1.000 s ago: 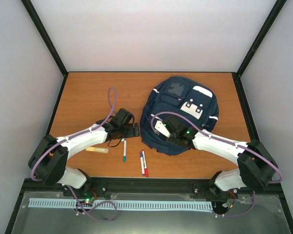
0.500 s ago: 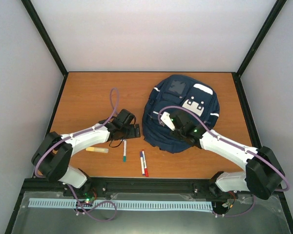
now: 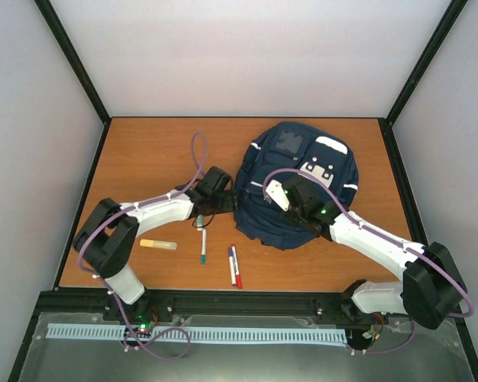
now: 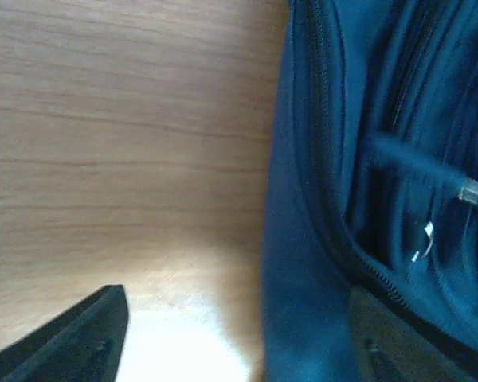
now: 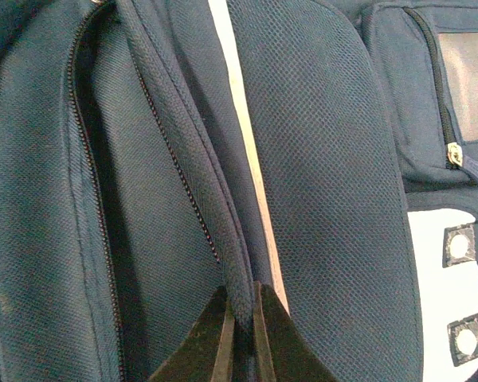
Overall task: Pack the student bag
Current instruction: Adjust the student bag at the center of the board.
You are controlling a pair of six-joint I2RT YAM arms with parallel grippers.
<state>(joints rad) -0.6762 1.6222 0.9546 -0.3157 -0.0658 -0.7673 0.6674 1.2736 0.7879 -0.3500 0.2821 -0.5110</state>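
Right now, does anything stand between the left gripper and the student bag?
Nothing visible does. The left gripper is open right at the student bag's side edge: one finger is over the blue fabric, the other over the bare table, and the gap between them holds nothing else.

**Enclosure and work surface**

A rectangular orange-brown wood-grain table top (image 3: 143,151) stands inside a booth of plain white wall panels (image 3: 247,56), closed at the back and on both sides. Black metal frame posts (image 3: 72,60) run along the corners where the panels meet. A black rail (image 3: 247,302) borders the near table edge. Below the rail lies a grey sheet-metal shelf (image 3: 446,358) carrying a pale blue slotted strip (image 3: 223,335). Lighting is even and diffuse. In the left wrist view a bright patch (image 4: 183,350) falls on the wood.
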